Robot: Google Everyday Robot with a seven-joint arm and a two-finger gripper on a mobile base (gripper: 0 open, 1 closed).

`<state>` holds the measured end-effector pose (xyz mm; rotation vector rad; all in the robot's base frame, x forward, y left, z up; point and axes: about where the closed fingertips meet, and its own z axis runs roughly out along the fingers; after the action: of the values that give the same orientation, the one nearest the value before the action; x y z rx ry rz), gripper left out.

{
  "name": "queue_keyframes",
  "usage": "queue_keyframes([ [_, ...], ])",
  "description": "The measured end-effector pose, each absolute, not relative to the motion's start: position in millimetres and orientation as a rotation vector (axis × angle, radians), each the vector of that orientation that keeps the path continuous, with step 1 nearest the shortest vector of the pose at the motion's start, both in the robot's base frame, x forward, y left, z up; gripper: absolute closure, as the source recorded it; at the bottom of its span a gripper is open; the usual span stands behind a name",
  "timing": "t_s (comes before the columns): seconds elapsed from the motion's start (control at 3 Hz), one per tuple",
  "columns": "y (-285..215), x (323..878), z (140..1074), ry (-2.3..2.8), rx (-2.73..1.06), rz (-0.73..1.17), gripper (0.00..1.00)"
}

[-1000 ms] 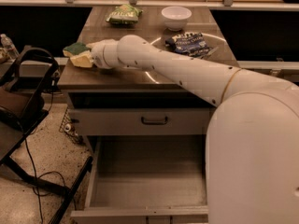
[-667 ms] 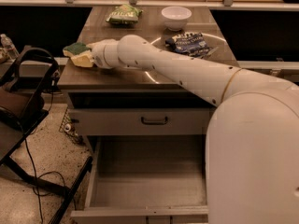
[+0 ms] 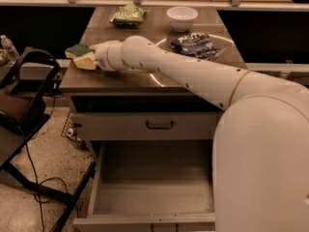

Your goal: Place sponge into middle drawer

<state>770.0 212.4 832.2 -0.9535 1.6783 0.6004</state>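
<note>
The sponge (image 3: 80, 55), pale yellow foam with a dark green top, lies at the front left corner of the wooden counter (image 3: 120, 79). My gripper (image 3: 94, 58) is at the end of the white arm, right against the sponge's right side. The gripper hides only its right end. The middle drawer (image 3: 154, 197) is pulled out below the counter, wide and grey, with a bare flat bottom.
A closed grey drawer with a black handle (image 3: 160, 125) sits above the open one. On the counter are a green snack bag (image 3: 127, 14), a white bowl (image 3: 182, 17) and a dark blue snack bag (image 3: 197, 44). A black chair (image 3: 26, 98) and cables stand at the left.
</note>
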Motion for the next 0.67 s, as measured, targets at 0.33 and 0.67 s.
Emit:
queue_keyframes([
  [0.33, 208, 768, 837, 1.679, -0.954, 0.594, 1.0],
  [0.67, 152, 745, 902, 1.689, -0.959, 0.515, 1.0],
])
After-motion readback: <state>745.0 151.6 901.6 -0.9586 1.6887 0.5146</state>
